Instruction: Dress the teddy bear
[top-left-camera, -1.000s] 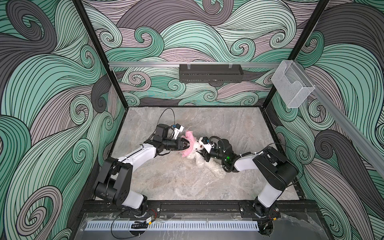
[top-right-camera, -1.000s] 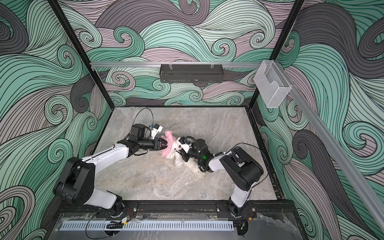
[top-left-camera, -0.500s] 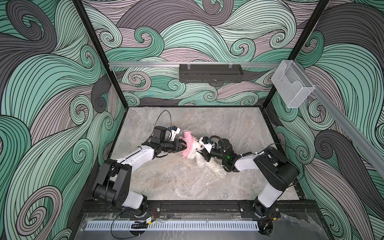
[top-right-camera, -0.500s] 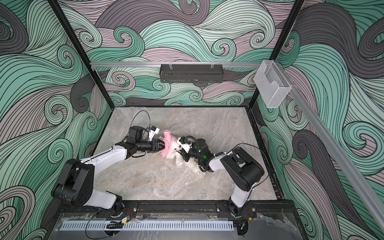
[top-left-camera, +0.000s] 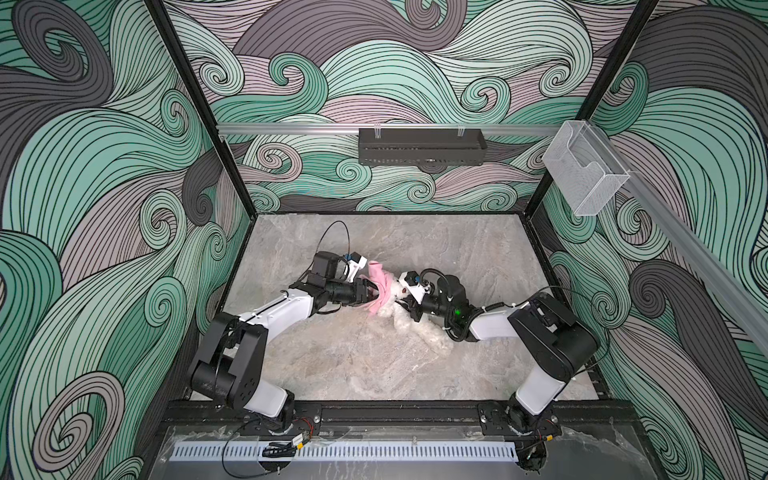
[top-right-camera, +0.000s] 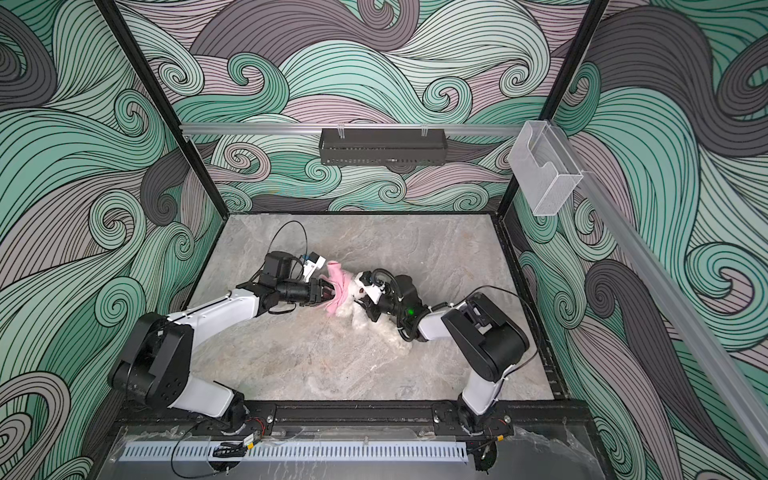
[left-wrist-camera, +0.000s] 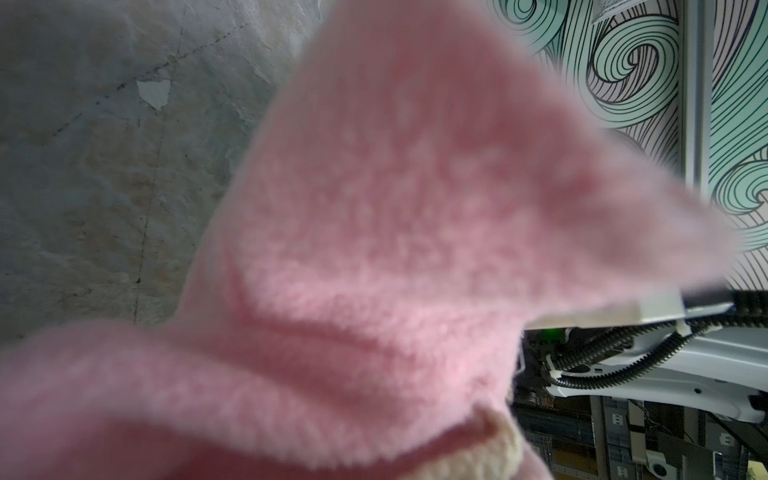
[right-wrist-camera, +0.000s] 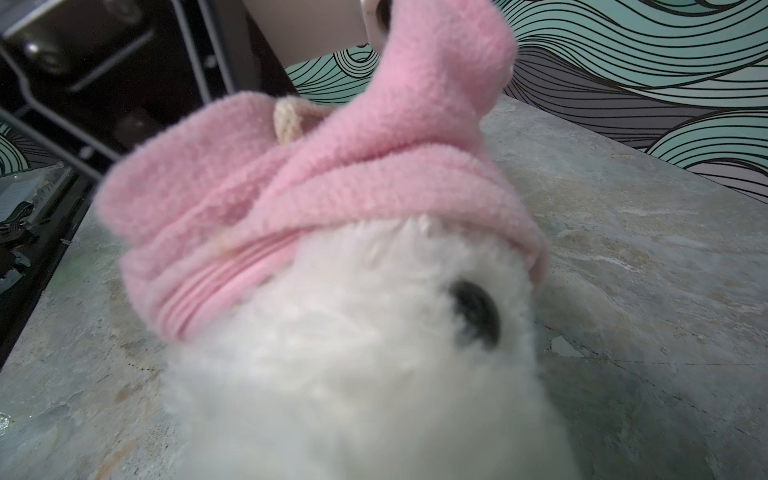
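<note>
Evidently soft and light, the centre-frame teddy bear (top-left-camera: 400, 321) suits a body pinch: right claw (top-left-camera: 409, 309) squeezes it, left claw (top-left-camera: 371, 291) is part open at pink shirt (top-left-camera: 383, 284).

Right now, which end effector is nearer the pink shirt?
Left. The left end effector is pressed into the pink shirt; the right end effector sits on the teddy bear, whose head separates it from the shirt.

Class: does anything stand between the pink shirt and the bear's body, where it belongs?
Only the head of the teddy bear: the pink shirt sits bunched on its crown, hem above the eye.
</note>
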